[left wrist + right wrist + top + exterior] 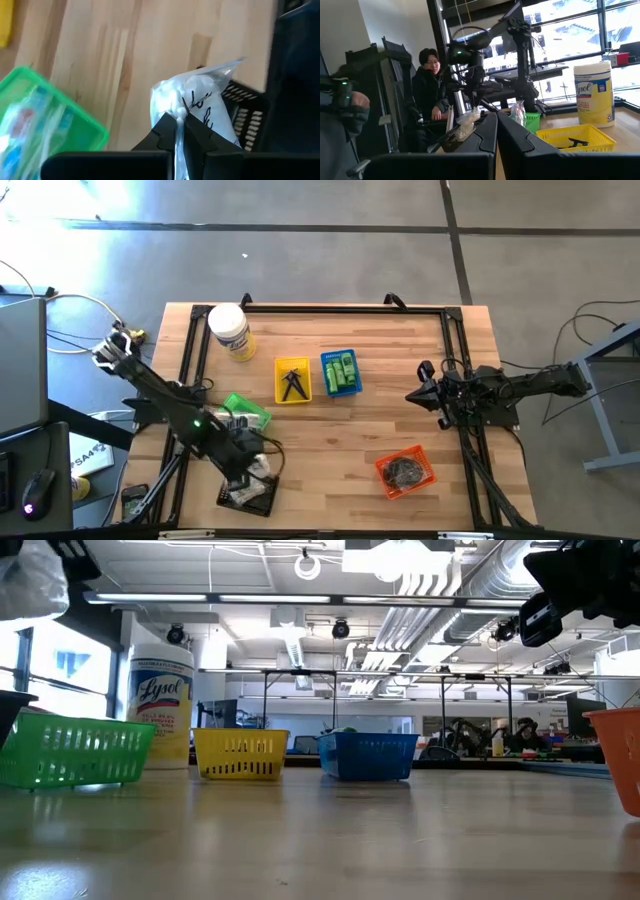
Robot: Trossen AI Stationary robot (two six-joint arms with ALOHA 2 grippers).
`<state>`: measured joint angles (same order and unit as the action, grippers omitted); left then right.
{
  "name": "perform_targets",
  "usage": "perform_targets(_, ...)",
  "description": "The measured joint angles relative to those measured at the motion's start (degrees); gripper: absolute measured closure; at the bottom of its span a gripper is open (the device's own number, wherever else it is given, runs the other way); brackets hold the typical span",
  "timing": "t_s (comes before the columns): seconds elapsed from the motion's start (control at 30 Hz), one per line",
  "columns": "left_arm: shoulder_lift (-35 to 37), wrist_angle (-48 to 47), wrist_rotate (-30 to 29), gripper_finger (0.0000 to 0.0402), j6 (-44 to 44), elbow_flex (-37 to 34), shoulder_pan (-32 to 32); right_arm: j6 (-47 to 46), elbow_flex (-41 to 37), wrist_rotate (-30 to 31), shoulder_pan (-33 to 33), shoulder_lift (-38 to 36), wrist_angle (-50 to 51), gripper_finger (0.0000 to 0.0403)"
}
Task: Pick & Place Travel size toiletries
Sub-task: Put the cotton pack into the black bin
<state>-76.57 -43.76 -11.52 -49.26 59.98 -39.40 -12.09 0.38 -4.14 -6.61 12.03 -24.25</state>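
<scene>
A clear plastic packet with white contents (197,107) is clamped between the closed fingers of the left gripper (178,131), held by its upper part so that the rest hangs down below the fingertips. In the high view the left gripper (250,468) is found at the near left corner of the table, directly over the black tray (262,501), whose slatted wall (245,120) is seen just beyond the packet in the left wrist view. The packet appears lifted off the tray, not resting in it (contact with the rim cannot be ruled out).

The coming move is judged to turn on one relation: the green basket (255,409) lies just beside the tray, farther from the table's near edge and on the left arm's own side, and long clear packets are already seen in it (35,125). The yellow basket (293,380), the blue basket (341,372) with its green bottles, and the orange basket (405,471) are set farther to the right.

The right gripper (496,131) is seen shut on nothing, held above the right side of the table and well apart from the packet; the left arm is by far the nearer.
</scene>
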Motion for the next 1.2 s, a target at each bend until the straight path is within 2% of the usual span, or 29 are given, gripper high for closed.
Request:
perform_targets(0.23, -14.01, -19.46, -0.59, 0.0394, -2.21, 18.82, -0.03, -0.39, 0.0, -0.28, -0.01, 0.02, 0.16, 0.0399)
perform_targets(0.4, -17.62, -25.17, -2.04, 0.0394, -2.27, 27.14, -0.89, -1.4, 0.0, -0.31, -0.02, 0.02, 0.15, 0.0399)
perform_targets(0.63, -18.32, -25.51, -0.14, 0.0394, -8.99, 27.92, -3.52, -1.4, 0.0, -0.46, 0.0, 0.02, 0.44, 0.0399)
perform_targets(0.77, -21.17, -25.41, -0.29, 0.0394, -12.39, 27.43, -5.5, -1.41, -0.01, -0.48, -0.02, 0.02, 0.46, 0.0399)
perform_targets(1.2, -31.36, -25.93, 6.64, 0.0393, -6.15, 27.39, -6.36, -1.64, 0.01, -0.44, -0.01, 0.02, 0.47, 0.0399)
